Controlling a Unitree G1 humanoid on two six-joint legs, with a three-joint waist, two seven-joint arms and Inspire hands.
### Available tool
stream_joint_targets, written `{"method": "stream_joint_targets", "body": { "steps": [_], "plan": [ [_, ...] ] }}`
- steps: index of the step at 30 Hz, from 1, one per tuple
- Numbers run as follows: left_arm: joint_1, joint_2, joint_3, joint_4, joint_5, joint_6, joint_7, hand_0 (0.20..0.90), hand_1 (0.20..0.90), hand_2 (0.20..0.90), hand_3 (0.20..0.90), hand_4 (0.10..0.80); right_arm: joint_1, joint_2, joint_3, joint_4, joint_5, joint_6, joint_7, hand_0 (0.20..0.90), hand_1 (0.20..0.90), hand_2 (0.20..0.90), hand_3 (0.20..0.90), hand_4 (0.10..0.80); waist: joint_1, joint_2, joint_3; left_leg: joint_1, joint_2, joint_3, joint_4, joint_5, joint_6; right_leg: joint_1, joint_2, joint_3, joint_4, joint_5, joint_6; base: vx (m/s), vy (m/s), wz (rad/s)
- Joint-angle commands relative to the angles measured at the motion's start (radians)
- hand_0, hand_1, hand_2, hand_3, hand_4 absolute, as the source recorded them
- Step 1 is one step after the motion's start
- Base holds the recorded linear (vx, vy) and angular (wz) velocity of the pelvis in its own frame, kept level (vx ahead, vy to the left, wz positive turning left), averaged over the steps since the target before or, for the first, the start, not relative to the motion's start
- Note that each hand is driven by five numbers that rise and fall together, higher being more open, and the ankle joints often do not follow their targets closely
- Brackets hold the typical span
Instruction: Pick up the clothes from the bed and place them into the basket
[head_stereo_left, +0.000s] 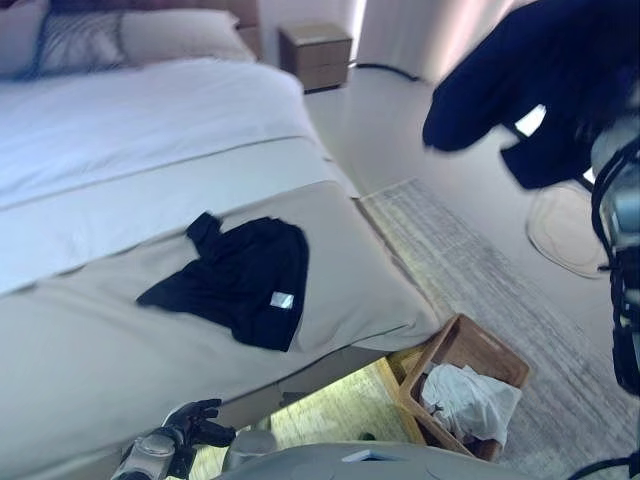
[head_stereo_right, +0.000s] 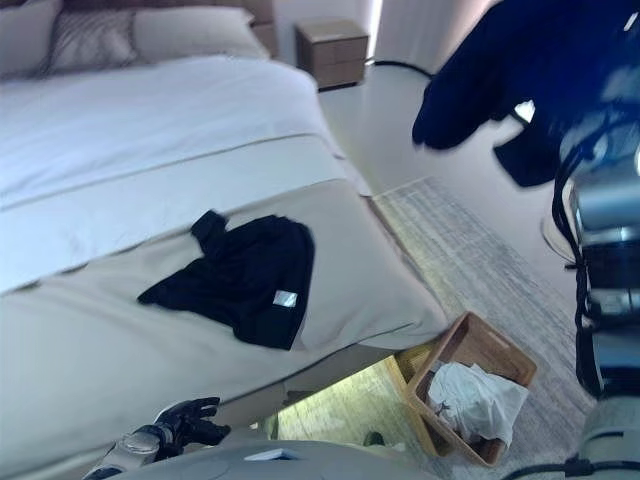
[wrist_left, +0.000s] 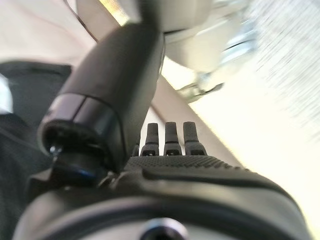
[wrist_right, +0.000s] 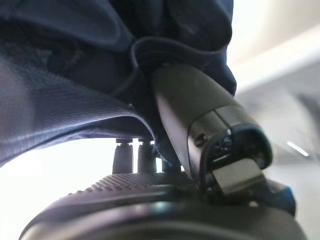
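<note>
A black garment with a small white tag lies spread on the beige cover at the foot of the bed. My right hand is raised high at the right and is shut on a dark navy garment, which hangs in the air above the floor; its cloth wraps over the fingers and thumb. A wooden basket stands on the floor by the bed's near corner, with white clothes in it. My left hand hangs low in front of the bed, fingers relaxed and empty.
A grey rug covers the floor beside the bed. A wooden nightstand stands by the headboard, with pillows at the head of the bed. A round pale object lies on the floor at the right.
</note>
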Motion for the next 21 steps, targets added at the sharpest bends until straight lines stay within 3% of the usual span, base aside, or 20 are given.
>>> {"method": "stream_joint_targets", "body": {
  "steps": [1,7,10,16,17,18,19,21],
  "plan": [
    [-0.062,-0.005,-0.085,0.010,0.021,-0.002,-0.011,0.900,0.900,0.900,0.900,0.800,-0.060,-0.015,-0.029,-0.022,-0.115,-0.076,0.115,0.300,0.300,0.300,0.200,0.100,0.015,0.017,-0.047,0.014,-0.006,0.023,0.005,-0.105,0.024,0.004,0.034,-0.065,0.057,-0.068,-0.015,0.009,-0.159,-0.32],
    [-0.095,0.016,-0.135,-0.013,0.012,0.010,-0.015,0.900,0.900,0.900,0.900,0.800,0.002,0.020,0.011,0.099,-0.170,-0.012,0.133,0.300,0.300,0.300,0.200,0.100,-0.003,0.049,0.014,-0.024,0.018,0.024,0.031,-0.086,0.022,-0.074,0.033,-0.074,0.174,-0.118,-0.038,-0.118,-0.175,-0.19],
    [-0.203,0.017,-0.194,-0.013,-0.064,-0.016,0.014,0.900,0.900,0.900,0.900,0.800,-0.089,0.028,0.062,0.217,-0.171,-0.021,0.090,0.300,0.300,0.300,0.200,0.100,-0.015,0.094,0.143,-0.135,0.009,-0.025,0.082,-0.069,0.014,-0.205,0.021,-0.067,0.268,-0.138,-0.059,-0.411,-0.131,-0.02],
    [-0.254,0.000,-0.223,-0.051,-0.127,-0.050,0.052,0.900,0.900,0.900,0.900,0.800,-0.191,0.022,0.148,0.381,-0.209,0.027,0.052,0.300,0.300,0.300,0.200,0.100,-0.025,0.171,0.263,-0.249,-0.003,-0.048,0.101,-0.025,-0.001,-0.322,0.018,-0.042,0.305,-0.135,-0.072,-0.211,-0.077,-0.04],
    [-0.254,0.001,-0.226,-0.064,-0.139,-0.060,0.055,0.900,0.900,0.900,0.900,0.800,-0.207,0.021,0.165,0.428,-0.207,0.052,0.041,0.648,0.648,0.648,0.606,0.506,-0.023,0.186,0.278,-0.269,-0.003,-0.049,0.102,-0.018,-0.003,-0.346,0.018,-0.038,0.315,-0.136,-0.073,-0.147,-0.072,-0.11],
    [-0.257,0.002,-0.231,-0.075,-0.152,-0.070,0.058,0.900,0.900,0.900,0.900,0.800,-0.224,0.024,0.181,0.488,-0.195,0.081,0.022,0.648,0.648,0.648,0.606,0.506,-0.021,0.202,0.293,-0.287,-0.004,-0.049,0.100,-0.011,-0.004,-0.369,0.017,-0.036,0.323,-0.137,-0.074,-0.120,-0.066,-0.13],
    [-0.260,0.003,-0.235,-0.083,-0.163,-0.074,0.060,0.900,0.900,0.900,0.900,0.800,-0.240,0.024,0.192,0.530,-0.193,0.086,-0.005,0.900,0.900,0.900,0.900,0.800,-0.018,0.213,0.302,-0.299,-0.004,-0.048,0.100,-0.007,-0.004,-0.385,0.016,-0.035,0.329,-0.138,-0.076,-0.108,-0.058,-0.09],
    [-0.270,0.010,-0.240,-0.105,-0.189,-0.088,0.057,0.900,0.900,0.900,0.900,0.800,-0.287,0.027,0.218,0.622,-0.197,0.119,-0.057,0.900,0.900,0.900,0.900,0.800,-0.012,0.245,0.325,-0.336,-0.006,-0.049,0.103,0.002,-0.007,-0.435,0.012,-0.036,0.355,-0.146,-0.079,-0.093,-0.037,-0.02]
  ]
}}
